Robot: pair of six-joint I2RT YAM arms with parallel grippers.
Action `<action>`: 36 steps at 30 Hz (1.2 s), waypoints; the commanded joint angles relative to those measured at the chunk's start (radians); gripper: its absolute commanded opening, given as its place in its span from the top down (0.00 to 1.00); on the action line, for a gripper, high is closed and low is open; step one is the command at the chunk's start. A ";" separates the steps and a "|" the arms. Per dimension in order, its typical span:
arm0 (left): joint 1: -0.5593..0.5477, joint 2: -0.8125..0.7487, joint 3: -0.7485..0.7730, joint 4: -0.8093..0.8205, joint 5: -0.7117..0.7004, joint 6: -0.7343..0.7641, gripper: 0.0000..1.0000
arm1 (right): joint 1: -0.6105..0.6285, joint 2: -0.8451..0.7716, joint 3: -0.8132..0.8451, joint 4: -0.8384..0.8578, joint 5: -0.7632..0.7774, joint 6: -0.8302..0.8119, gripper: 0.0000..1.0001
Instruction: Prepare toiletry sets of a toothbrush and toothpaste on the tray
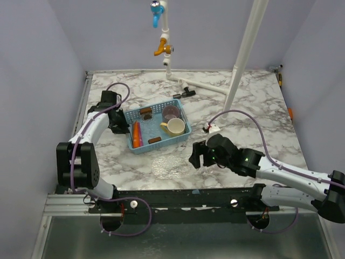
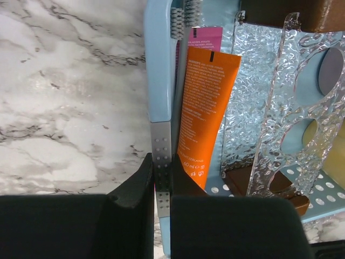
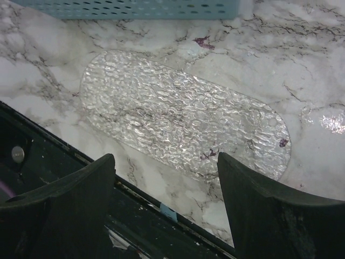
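Observation:
My left gripper (image 2: 161,159) is shut on the grey dotted grip of the pale blue toothbrush (image 2: 159,81), whose bristles point toward the orange toothpaste tube (image 2: 207,108). Both lie along the left side of the blue basket (image 2: 237,189). In the top view the left gripper (image 1: 121,125) is at the basket's left wall (image 1: 128,129), beside the tube (image 1: 137,135). The clear textured oval tray (image 3: 183,124) lies on the marble in front of the basket (image 1: 171,164). My right gripper (image 3: 167,156) is open and empty over the tray's near edge (image 1: 197,157).
The basket also holds a cream cup (image 1: 176,127), a purple cup (image 1: 171,113), brown pieces (image 1: 145,111) and a clear holder with holes (image 2: 291,108). A slanted white pole (image 1: 245,54) and pipes with taps stand at the back. The table's dark front edge (image 3: 81,178) is under the right gripper.

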 commanded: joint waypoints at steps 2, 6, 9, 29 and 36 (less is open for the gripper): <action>-0.062 0.010 0.071 -0.030 0.076 0.038 1.00 | 0.006 -0.057 0.007 -0.061 -0.012 -0.032 0.20; -0.092 0.036 0.112 -0.025 0.081 0.035 1.00 | 0.006 -0.073 0.040 -0.109 0.024 -0.023 0.20; -0.109 0.070 0.148 -0.016 0.106 0.018 1.00 | 0.006 -0.073 0.050 -0.113 0.032 -0.015 0.20; -0.242 0.242 0.295 0.058 0.156 -0.097 1.00 | 0.005 -0.035 0.101 -0.159 0.137 0.065 0.20; -0.253 0.254 0.287 0.083 0.147 -0.118 1.00 | 0.006 -0.022 0.110 -0.175 0.152 0.086 0.20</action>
